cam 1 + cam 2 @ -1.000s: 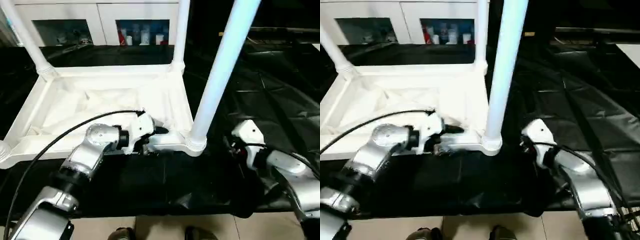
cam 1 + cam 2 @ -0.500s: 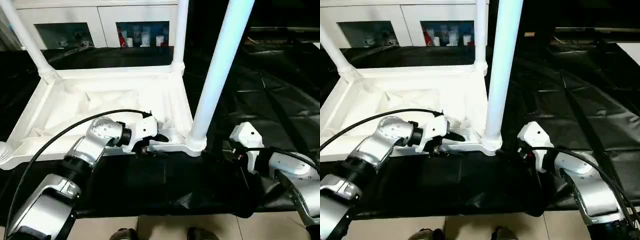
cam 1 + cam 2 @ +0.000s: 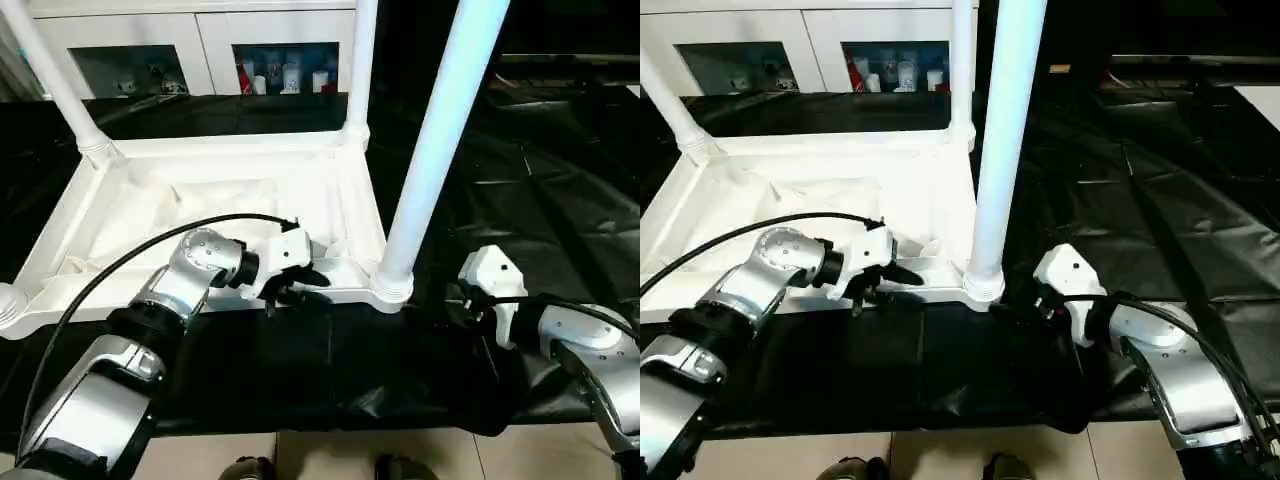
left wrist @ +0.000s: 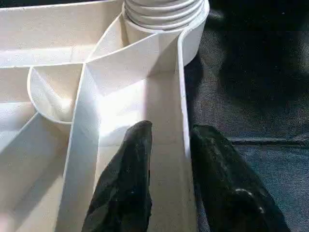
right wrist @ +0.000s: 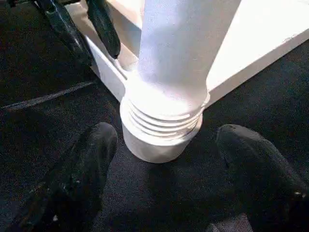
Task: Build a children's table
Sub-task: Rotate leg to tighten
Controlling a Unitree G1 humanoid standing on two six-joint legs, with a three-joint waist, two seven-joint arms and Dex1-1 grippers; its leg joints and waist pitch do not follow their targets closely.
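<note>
on the black sheet (image 3: 560, 200) lies the table top (image 3: 230, 200), upside down with its ribs showing, and three white legs stand in its corner sockets: the near right leg (image 3: 430, 150), a far right leg (image 3: 362, 60) and a far left leg (image 3: 45, 75). the left gripper (image 4: 166, 145) straddles the top's near rim beside the near right socket, one finger (image 4: 128, 164) inside the wall and one outside, close about it. the right gripper (image 5: 161, 140) sits at that socket's base, its fingers (image 5: 91, 159) wide apart and clear of it. white cabinets (image 3: 190, 50) stand behind.
</note>
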